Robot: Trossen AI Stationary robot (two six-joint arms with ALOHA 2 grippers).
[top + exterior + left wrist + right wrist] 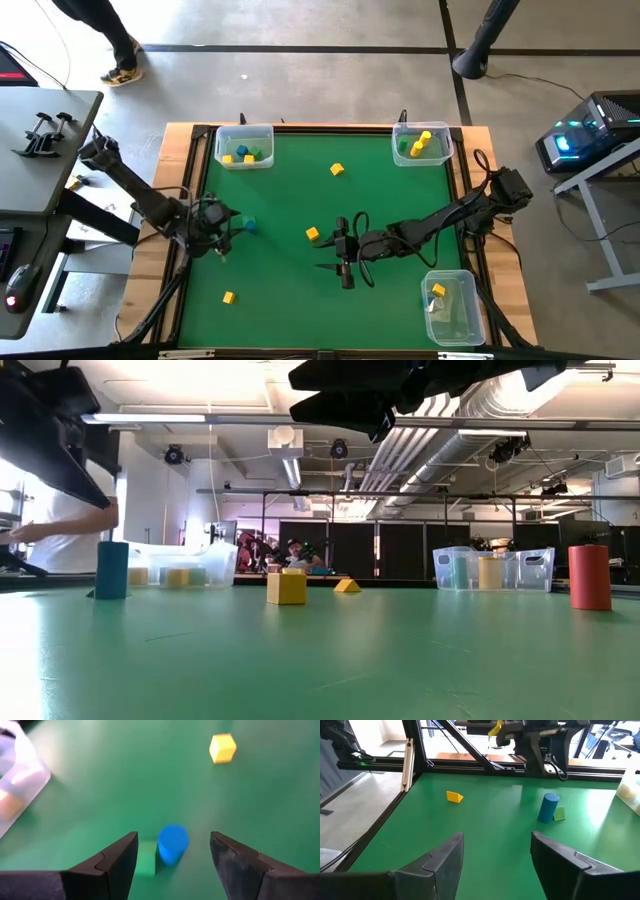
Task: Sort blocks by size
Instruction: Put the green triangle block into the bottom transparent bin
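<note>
No text, label, brand, number or sign can be read in any view

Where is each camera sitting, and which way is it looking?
High view: above the table, looking straight down; both arms show, left gripper and right gripper.
Low view: at tabletop height, looking level across the green mat; dark arm parts hang at the top.
Left wrist view: on the left arm, looking down between its open fingers at the blue cylinder.
Right wrist view: on the right arm, looking across the table.
Shared: both wrist views show the blue cylinder.
</note>
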